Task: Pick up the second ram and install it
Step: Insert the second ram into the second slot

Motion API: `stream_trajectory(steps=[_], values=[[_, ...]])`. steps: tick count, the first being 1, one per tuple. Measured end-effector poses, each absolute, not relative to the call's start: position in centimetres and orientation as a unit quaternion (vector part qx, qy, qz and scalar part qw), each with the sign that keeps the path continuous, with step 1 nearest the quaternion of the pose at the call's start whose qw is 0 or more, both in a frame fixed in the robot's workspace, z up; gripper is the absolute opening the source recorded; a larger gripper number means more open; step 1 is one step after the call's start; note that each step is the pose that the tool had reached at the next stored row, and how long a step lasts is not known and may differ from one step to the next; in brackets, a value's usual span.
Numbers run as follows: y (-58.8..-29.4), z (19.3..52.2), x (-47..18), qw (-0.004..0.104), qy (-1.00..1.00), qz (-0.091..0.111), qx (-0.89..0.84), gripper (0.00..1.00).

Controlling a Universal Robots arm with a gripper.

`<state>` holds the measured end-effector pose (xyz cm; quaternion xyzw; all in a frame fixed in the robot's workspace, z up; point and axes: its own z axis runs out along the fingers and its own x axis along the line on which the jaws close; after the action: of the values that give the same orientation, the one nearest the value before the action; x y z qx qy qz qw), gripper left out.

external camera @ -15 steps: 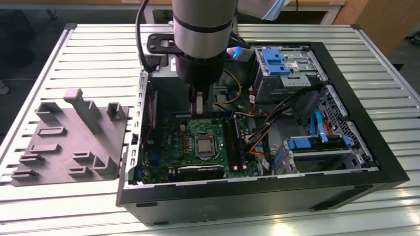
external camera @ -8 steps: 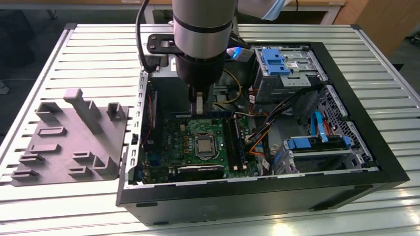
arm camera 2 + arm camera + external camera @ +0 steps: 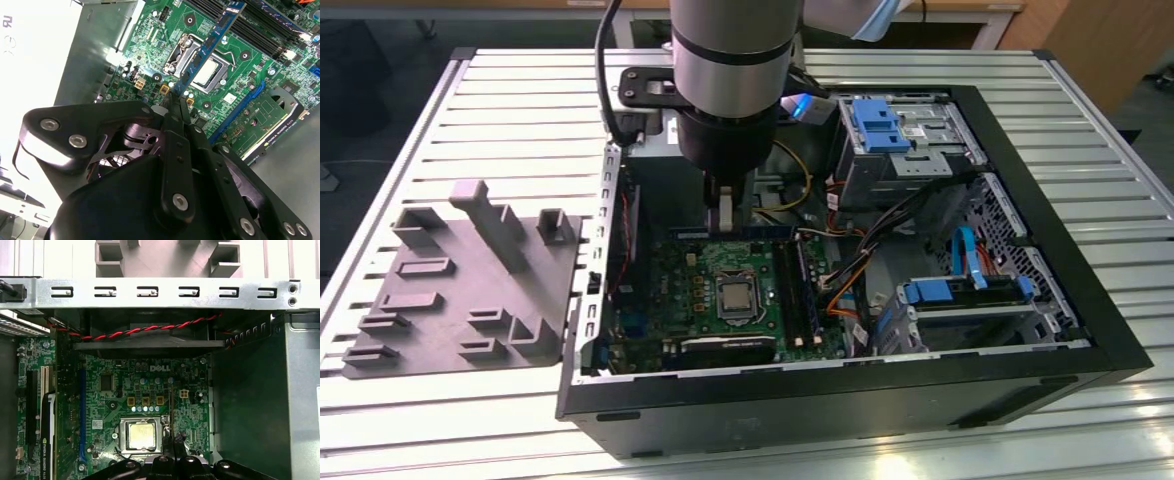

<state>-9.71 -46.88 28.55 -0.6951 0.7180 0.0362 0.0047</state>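
Well, your gripper (image 3: 175, 104) was pinched tight on the middle of the ram (image 3: 210, 47), which jutted from it over the processor (image 3: 212, 72) on the motherboard (image 3: 147, 45), and that board carried a white logo (image 3: 160, 368).

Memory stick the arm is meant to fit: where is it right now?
In the second wrist view, the memory stick is pinched in the gripper, hanging over the green motherboard beside the silver processor chip, inside the open computer case.
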Motion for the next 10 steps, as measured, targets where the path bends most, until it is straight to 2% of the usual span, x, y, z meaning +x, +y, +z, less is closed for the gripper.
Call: stream_trajectory(steps=[10], values=[[-46.88,28.59,-9.71,0.005,0.719,0.036,-0.694,0.12]])
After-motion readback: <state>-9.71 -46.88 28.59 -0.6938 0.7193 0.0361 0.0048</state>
